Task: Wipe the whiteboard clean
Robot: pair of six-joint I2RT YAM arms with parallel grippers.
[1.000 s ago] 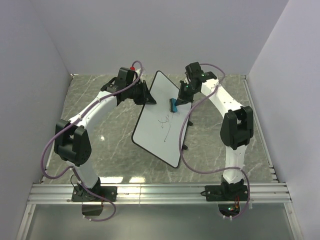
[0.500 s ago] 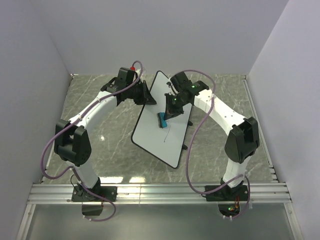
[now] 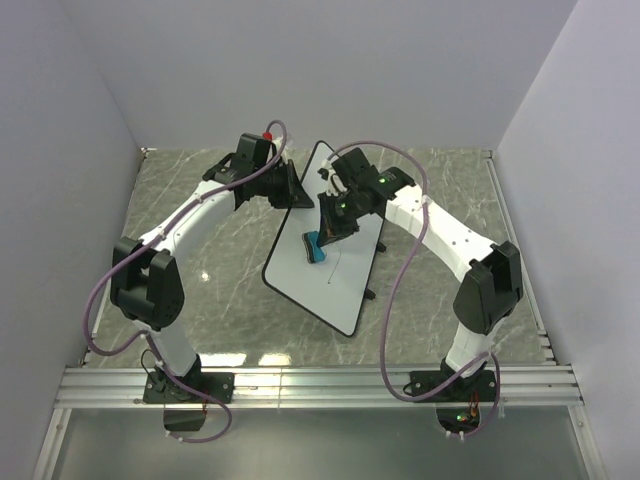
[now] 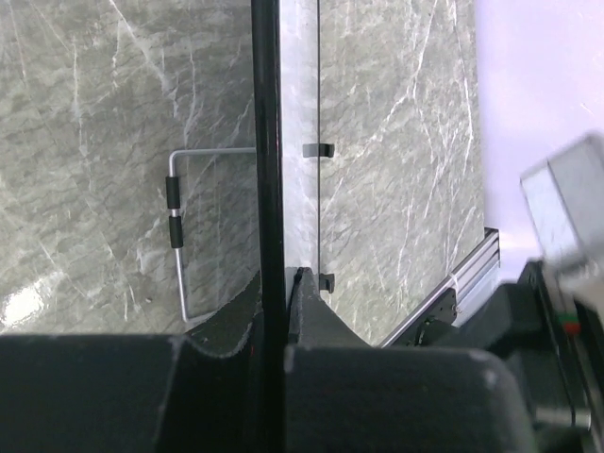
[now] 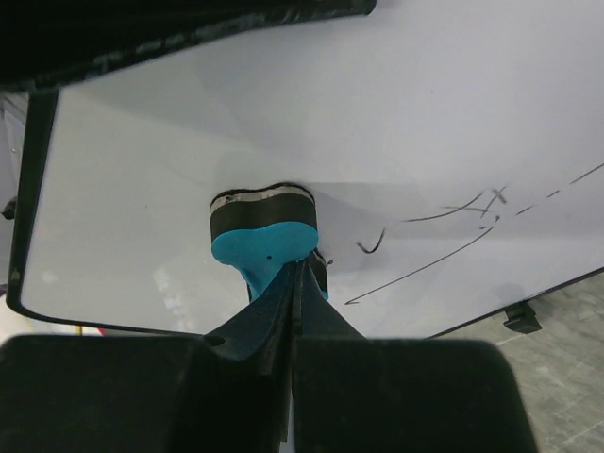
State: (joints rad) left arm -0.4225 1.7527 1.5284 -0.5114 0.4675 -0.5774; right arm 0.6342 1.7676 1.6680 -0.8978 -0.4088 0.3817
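Note:
The whiteboard (image 3: pixel 335 270) stands tilted in the middle of the table, with thin black scribbles (image 5: pixel 444 247) left on its face. My left gripper (image 3: pixel 296 192) is shut on the board's upper left rim; the left wrist view shows the black rim (image 4: pixel 268 170) edge-on between the fingers. My right gripper (image 3: pixel 322 235) is shut on a blue eraser (image 3: pixel 314 246) and presses its black felt side against the board. In the right wrist view the eraser (image 5: pixel 264 241) sits left of the scribbles.
The board's wire stand (image 4: pixel 176 226) and small black feet (image 4: pixel 318 150) rest on the grey marble tabletop (image 3: pixel 200 270). White walls close in the back and sides. An aluminium rail (image 3: pixel 320 385) runs along the near edge.
My right gripper has swept the eraser down and left across the board. Part of the black scribble it passed over is gone. The left arm and board have stayed put.

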